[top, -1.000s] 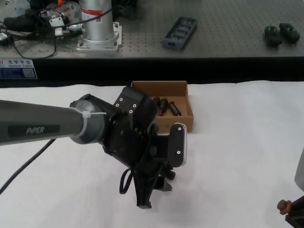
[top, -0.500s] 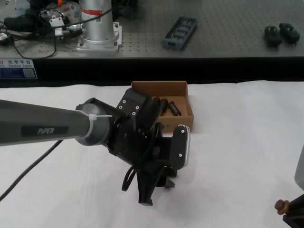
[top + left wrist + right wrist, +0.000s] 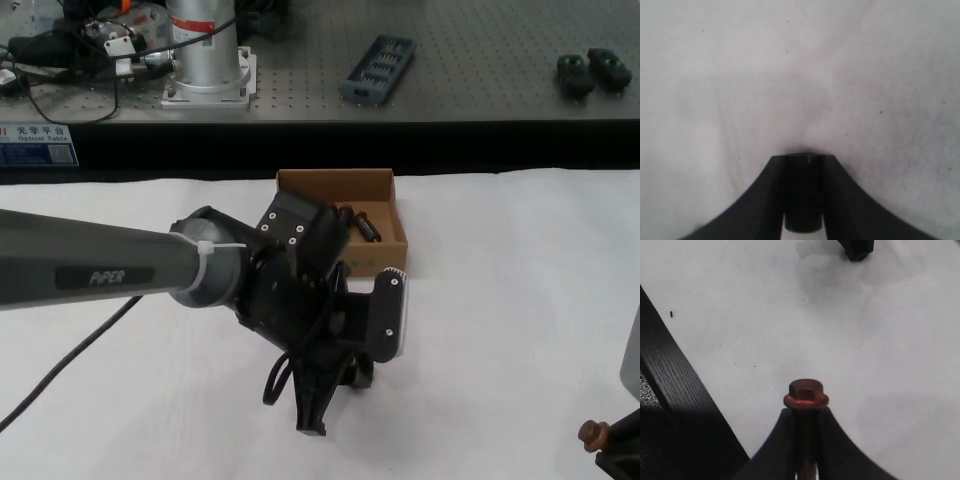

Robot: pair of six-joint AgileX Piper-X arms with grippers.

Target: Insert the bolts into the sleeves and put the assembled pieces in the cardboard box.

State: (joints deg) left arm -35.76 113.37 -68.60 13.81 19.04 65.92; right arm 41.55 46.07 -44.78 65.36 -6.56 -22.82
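Mid-frame in high view: left arm point(image 3: 110, 268) angled down at white tabletop point(image 3: 500, 300), left pincer point(image 3: 803, 167) clamped on black sleeve point(image 3: 802, 202). Lower right corner: right pincer point(image 3: 805, 416) clamped on copper bolt point(image 3: 806, 395). Cardboard box point(image 3: 335, 181) upper centre, dark pieces point(image 3: 358, 222) inside.

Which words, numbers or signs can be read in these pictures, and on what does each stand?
Left arm's grey link: one short white brand word, left unquoted.
Blue-and-white label on the far bench's front edge: print too small to read.
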